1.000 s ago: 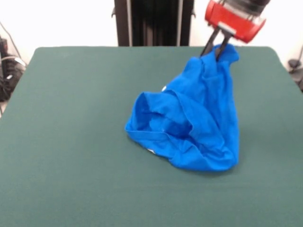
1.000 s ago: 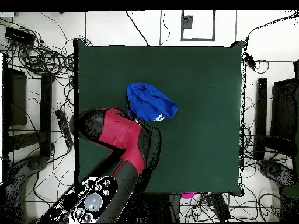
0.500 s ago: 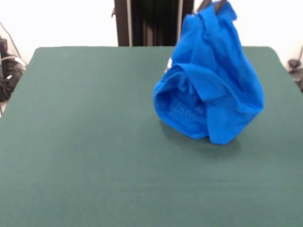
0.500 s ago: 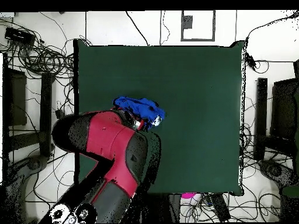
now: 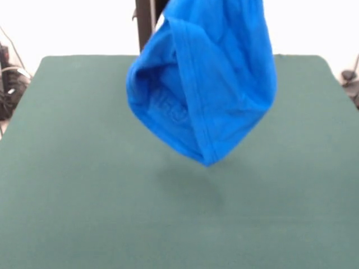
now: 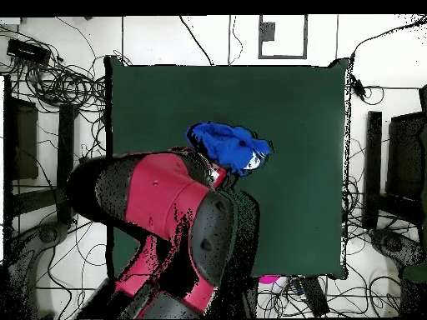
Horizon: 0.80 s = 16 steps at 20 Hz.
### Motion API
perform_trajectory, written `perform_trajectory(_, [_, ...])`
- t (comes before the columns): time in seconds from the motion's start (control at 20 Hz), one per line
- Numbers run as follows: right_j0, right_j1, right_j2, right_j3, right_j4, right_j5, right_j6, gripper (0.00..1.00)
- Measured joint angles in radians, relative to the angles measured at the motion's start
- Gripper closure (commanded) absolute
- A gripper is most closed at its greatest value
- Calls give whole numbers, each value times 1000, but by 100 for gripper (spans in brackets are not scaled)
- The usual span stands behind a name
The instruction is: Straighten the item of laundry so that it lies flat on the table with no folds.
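White wall [image 5: 67, 25]; tangled cables [image 6: 58, 79] on floor.

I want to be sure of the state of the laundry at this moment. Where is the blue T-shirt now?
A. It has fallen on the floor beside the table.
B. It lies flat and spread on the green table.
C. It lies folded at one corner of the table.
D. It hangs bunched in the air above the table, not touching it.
D: in the front view the blue T-shirt hangs bunched from above, its lowest tip clear of the green table with a faint shadow beneath it.

One blue shirt [image 5: 207, 84], one green table [image 5: 84, 196], one arm [image 6: 167, 217].
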Motion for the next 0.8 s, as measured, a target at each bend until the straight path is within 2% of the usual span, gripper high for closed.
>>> perform_trajectory(0.3, [6,-60,-36,-28,-44,100,0,100])
perform_trajectory(0.4, [-4,-97,-22,-25,-37,149,0,100])
perform_trajectory(0.6, [-88,-181,87,15,71,222,0,100])
perform_trajectory(0.65, [-138,-209,141,34,121,270,0,100])
perform_trajectory(0.8, [-221,-238,222,59,170,366,0,100])
